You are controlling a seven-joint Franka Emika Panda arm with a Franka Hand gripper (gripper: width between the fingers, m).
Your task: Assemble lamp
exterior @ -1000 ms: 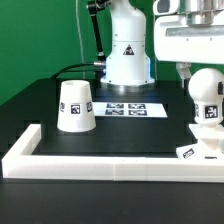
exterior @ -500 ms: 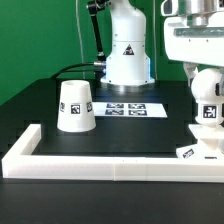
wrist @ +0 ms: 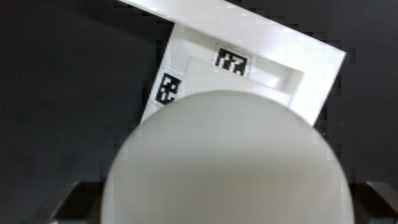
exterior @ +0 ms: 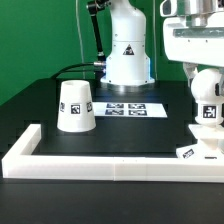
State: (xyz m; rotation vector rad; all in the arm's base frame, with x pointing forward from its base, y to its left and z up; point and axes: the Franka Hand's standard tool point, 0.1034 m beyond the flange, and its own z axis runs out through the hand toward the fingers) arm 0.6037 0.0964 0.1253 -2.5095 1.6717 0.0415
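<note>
The white round-headed bulb stands upright on the flat angular base at the exterior view's right. My gripper hangs right over it, with its fingers down beside the bulb's head. In the wrist view the bulb's head fills the space between the jaws. The dark fingertips sit far apart against the bulb's head, so the gripper is closed on it. The tagged base lies beneath. The cone shade stands alone at the exterior view's left.
The marker board lies flat in the middle, in front of the robot's pedestal. A long white rail-like border runs along the near edge and turns back at the exterior view's left.
Between one second and half a second ago my gripper turned a little over the bulb's head. Since then nothing has visibly moved.
</note>
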